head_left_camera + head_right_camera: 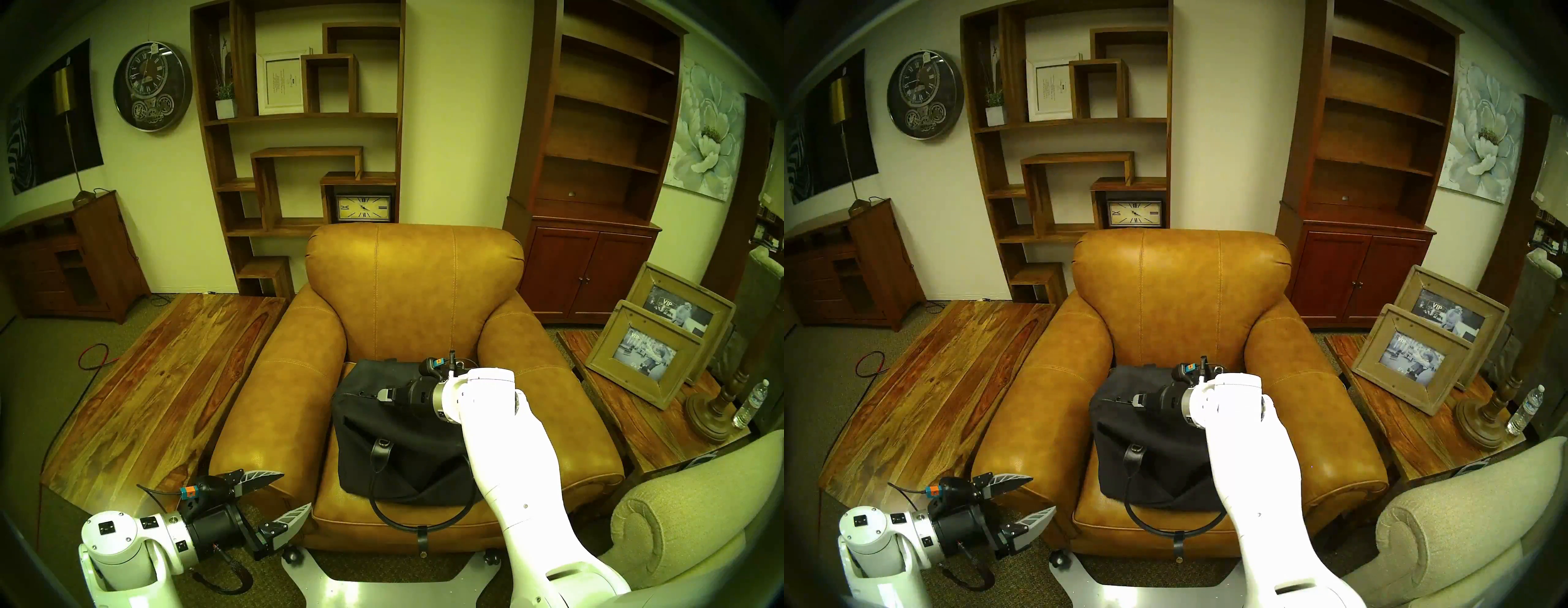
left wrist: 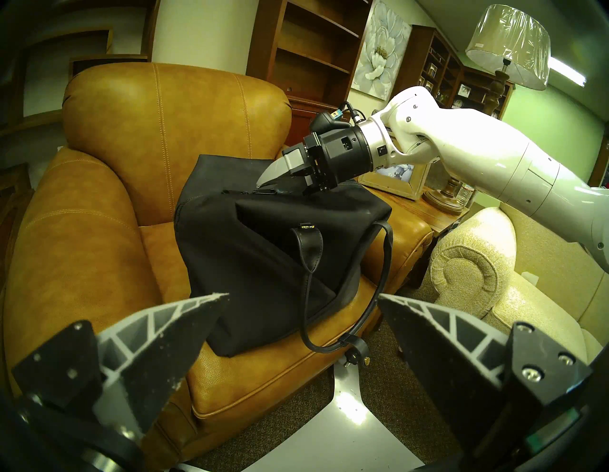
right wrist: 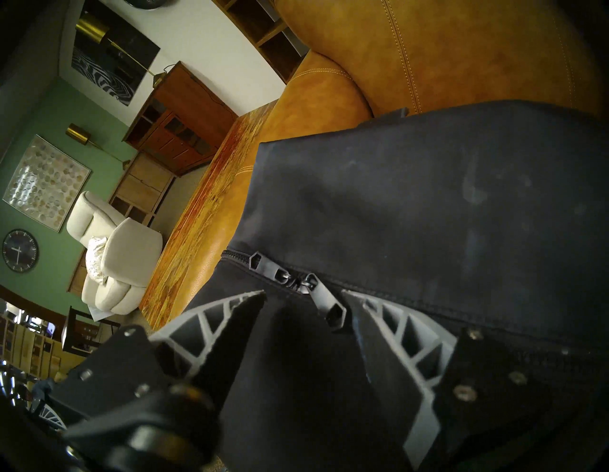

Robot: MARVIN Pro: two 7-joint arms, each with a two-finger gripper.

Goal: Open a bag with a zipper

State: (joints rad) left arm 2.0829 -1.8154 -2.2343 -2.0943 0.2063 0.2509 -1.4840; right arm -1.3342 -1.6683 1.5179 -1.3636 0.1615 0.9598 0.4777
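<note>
Right claw (image 3: 303, 296) sits low on top of the bag (image 1: 382, 450), fingers part-way apart with nothing gripped between them; I can see one zipper pull (image 3: 331, 309) lying just inside the right-hand finger (image 3: 389, 329), and whether they touch I cannot tell. My left claw (image 1: 280, 494) hangs wide open and empty off the front left corner of the armchair (image 1: 407, 297), well apart from the bag.

I see the bag as soft black canvas, slumped and creased, standing on the tan leather seat and filling most of its width. Its zipper (image 3: 263, 268) runs along the top ridge, teeth meshed, and two dark metal pulls meet there: one lying flat along the seam, the other angled toward my wrist camera. On the near side a black leather tab (image 2: 308, 240) with a small metal ring anchors a loop handle (image 1: 407, 516) that droops over the seat's front edge.
</note>
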